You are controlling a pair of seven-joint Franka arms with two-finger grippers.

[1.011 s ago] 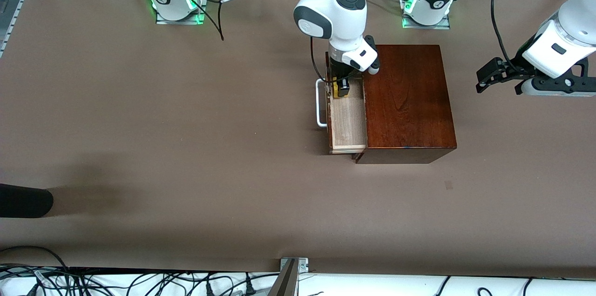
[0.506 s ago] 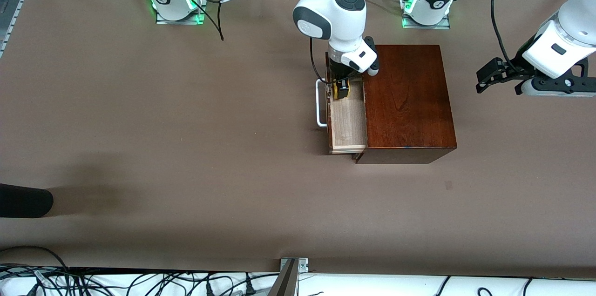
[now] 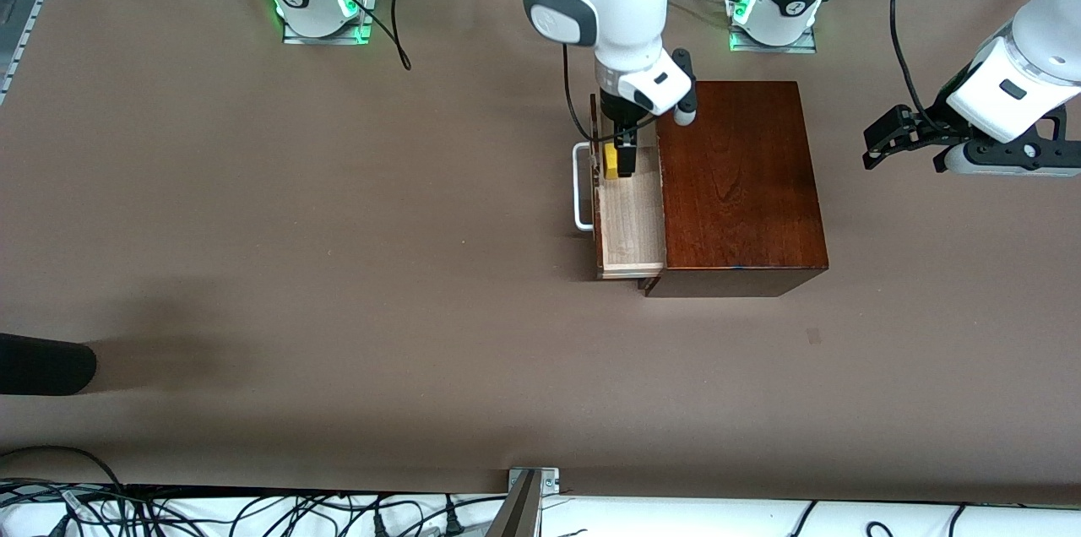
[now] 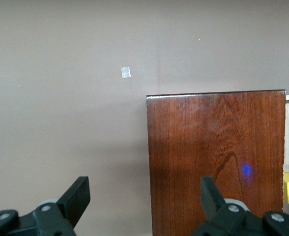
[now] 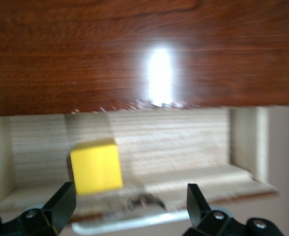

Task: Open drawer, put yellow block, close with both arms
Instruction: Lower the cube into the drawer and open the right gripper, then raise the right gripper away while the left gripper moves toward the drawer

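Drawer [image 3: 629, 212] of the dark wooden box [image 3: 739, 182] stands pulled out. Yellow block [image 3: 610, 161] rests on the drawer's pale floor, at the end farther from the front camera. Right pincer [image 3: 618, 159] hangs over it, fingers spread, released. Left pincer [image 3: 887, 136] waits over the bare desk [image 3: 338, 267], fingers apart, empty

Brown table [image 3: 338, 225], pale tape scrap [image 4: 126, 72]
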